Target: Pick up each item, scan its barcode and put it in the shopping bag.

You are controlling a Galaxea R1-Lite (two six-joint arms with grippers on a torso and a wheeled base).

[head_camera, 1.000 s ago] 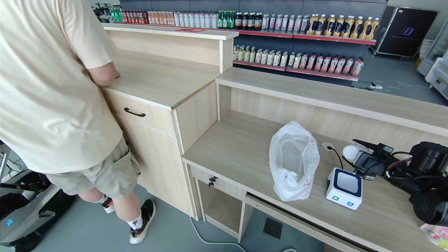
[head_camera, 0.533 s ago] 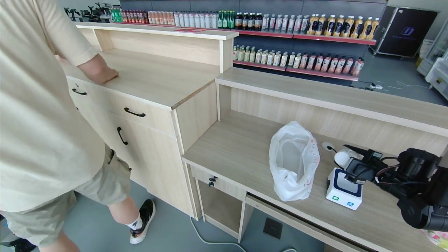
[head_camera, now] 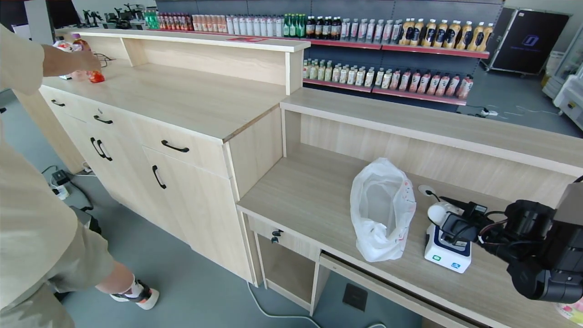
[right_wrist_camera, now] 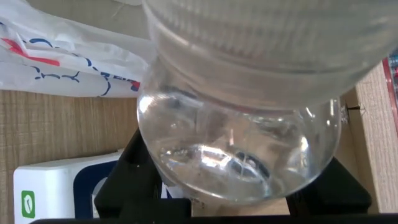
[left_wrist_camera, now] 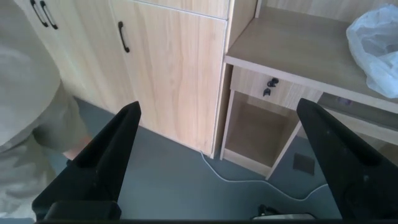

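Right gripper (head_camera: 451, 218), clamped on the clear round plastic bottle (right_wrist_camera: 239, 124), holds it just above the white box-shaped scanner (head_camera: 448, 255); you appear mid-scan, and next must carry it to the white plastic shopping bag (head_camera: 382, 209) alongside.

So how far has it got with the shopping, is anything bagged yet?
Nothing looks bagged: the shopping bag stands open, seemingly empty. In hand: the right gripper holds a clear bottle over the scanner. Still to do: bagging that bottle, then the pink packet at the edge of the counter. The left gripper is open and empty.
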